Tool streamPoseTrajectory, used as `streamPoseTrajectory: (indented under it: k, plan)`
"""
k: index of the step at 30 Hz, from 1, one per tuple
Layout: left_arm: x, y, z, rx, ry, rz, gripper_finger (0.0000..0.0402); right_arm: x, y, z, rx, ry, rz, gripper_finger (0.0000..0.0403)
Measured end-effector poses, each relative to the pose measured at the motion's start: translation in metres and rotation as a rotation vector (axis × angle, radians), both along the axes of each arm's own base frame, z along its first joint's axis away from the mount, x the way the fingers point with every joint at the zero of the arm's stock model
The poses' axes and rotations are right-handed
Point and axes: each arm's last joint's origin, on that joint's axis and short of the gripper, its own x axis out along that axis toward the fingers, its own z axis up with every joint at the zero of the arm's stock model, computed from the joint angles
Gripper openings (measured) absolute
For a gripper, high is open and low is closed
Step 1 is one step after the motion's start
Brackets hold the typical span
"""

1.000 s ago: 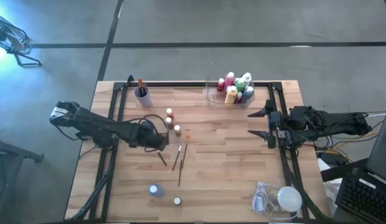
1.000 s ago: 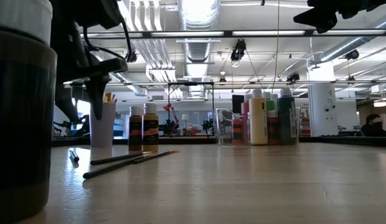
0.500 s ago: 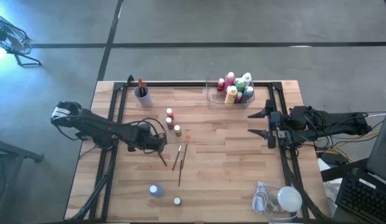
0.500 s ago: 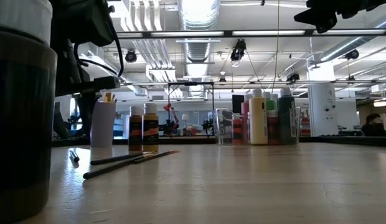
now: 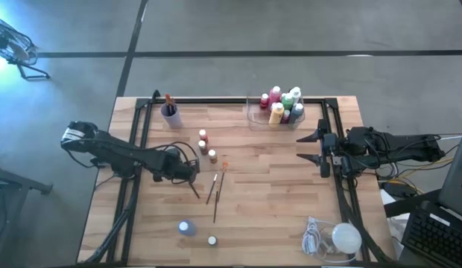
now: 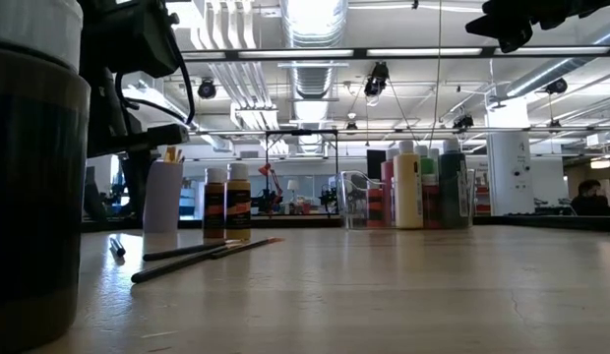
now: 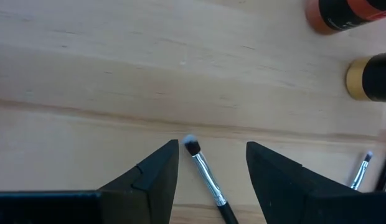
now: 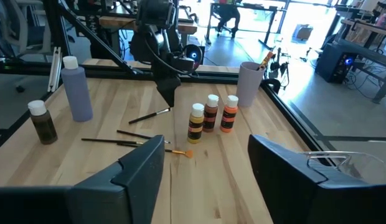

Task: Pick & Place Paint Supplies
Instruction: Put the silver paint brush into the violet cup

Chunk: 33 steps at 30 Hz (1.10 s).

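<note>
You have open board across the middle of the table (image 5: 268, 193), between the brushes (image 5: 216, 190) and the right gripper (image 5: 311, 147). The left gripper (image 5: 194, 173) hangs low with its fingers spread to either side of a brush (image 7: 204, 174); three bottles (image 5: 207, 146) crowd it just beyond. The tray (image 5: 255, 117) of bottles blocks the far right, the cup (image 5: 170, 115) the far left. Near you, a purple bottle (image 5: 185, 228), a small bottle (image 5: 212, 240) and the corded lump (image 5: 344, 238) stand well apart.
</note>
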Motion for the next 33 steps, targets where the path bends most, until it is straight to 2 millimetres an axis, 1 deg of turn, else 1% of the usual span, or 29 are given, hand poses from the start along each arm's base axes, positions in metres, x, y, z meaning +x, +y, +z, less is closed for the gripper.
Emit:
streamPoseTrajectory:
  k: [8,11,15,20,24,33]
  plan:
    - [-0.002,0.0,-0.003,-0.004,0.011,-0.001,0.0193,0.0,0.0,0.0,0.0,0.0,0.0,0.022]
    - [-0.006,0.001,-0.011,-0.011,0.01,0.006,0.0193,0.0,0.0,0.0,0.0,0.0,0.0,0.0228]
    - [-0.007,0.001,-0.021,-0.024,-0.046,0.009,0.0193,0.0,0.0,0.0,0.0,-0.001,0.0,0.0241]
    - [-0.01,0.002,-0.027,-0.028,-0.052,0.012,0.019,0.0,0.0,0.0,0.0,-0.001,0.0,0.026]
    - [-0.01,0.001,-0.027,-0.033,-0.05,0.015,0.0177,0.0,0.0,0.0,0.0,-0.001,0.0,0.0273]
    - [-0.012,0.001,-0.028,-0.03,-0.024,-0.016,0.0128,0.0,0.0,0.0,0.0,-0.001,0.0,0.0302]
